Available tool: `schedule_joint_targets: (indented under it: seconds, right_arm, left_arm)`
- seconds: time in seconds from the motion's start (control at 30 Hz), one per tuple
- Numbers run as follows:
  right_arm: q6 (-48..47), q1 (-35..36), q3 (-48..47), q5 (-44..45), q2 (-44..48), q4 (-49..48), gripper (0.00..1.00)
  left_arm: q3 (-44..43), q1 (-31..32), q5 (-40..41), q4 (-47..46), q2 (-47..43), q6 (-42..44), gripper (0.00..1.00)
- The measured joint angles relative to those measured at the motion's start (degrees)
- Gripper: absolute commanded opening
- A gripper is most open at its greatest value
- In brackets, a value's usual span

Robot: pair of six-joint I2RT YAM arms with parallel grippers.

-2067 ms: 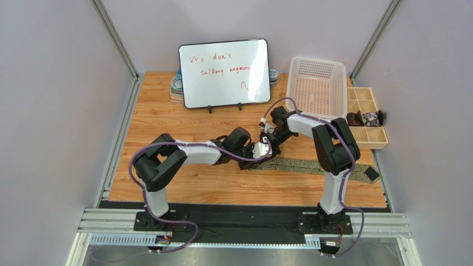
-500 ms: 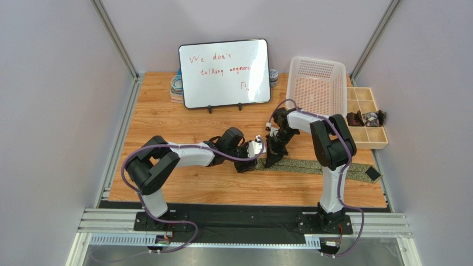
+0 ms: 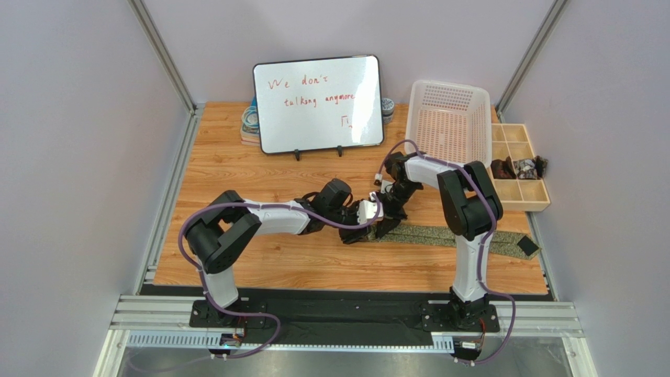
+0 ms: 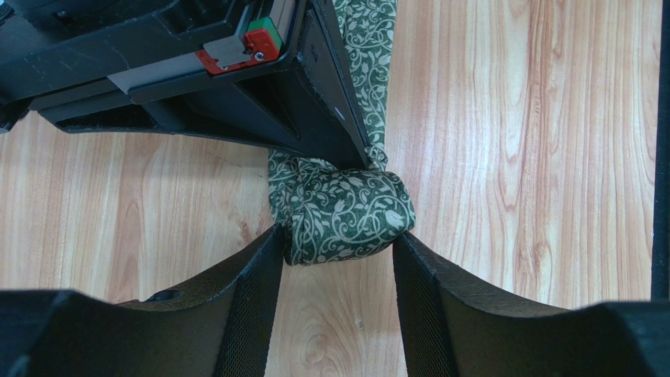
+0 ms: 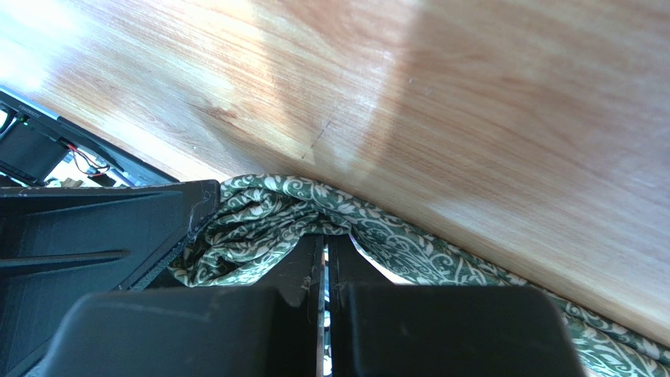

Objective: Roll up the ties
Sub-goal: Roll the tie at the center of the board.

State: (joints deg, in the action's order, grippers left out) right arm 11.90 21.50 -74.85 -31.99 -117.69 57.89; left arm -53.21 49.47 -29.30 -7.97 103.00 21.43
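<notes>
From above, your grippers hide the green tie's [image 3: 448, 235] rolled end. Left wrist: the left gripper [image 4: 338, 259] clamps the roll. Right wrist: the right gripper's [image 5: 325, 259] fingers are closed, pinching fabric.

A green tie [image 4: 346, 216] of woven cloth, printed with a pale vine pattern, shows a soft, matt weave at the centre of the left wrist view. It lies on a table [image 3: 236, 165] of warm wood grain with a light sheen, glare washing out the upper left of the right wrist view. The left gripper [image 4: 338, 259] is matt black plastic, its fingers [image 4: 252, 283] faced with fine cross-hatched texture. At upper centre of the top view stands a glossy whiteboard [image 3: 318, 102]; beside it, a perforated plastic basket [image 3: 448, 122] and a pale wooden tray [image 3: 519, 169].
</notes>
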Motion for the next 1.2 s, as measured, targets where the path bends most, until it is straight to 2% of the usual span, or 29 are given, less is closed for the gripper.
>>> schedule_joint_targets:
  seconds: [0.53, 1.1, 1.2]
  right_arm:
    - [-0.2, 0.0, -0.3, -0.2, -0.3, 0.3, 0.00]
    - [0.3, -0.1, -0.3, -3.3, -1.5, 0.2, 0.00]
    - [0.3, -0.1, -0.3, -3.5, -1.5, 0.1, 0.00]
  left_arm:
    - [0.2, 0.0, -1.0, -1.2, 0.3, -0.6, 0.62]
    - [0.2, 0.0, -1.2, -5.6, 3.6, -3.6, 0.52]
    - [0.2, 0.0, -1.1, -5.6, 3.7, -3.6, 0.48]
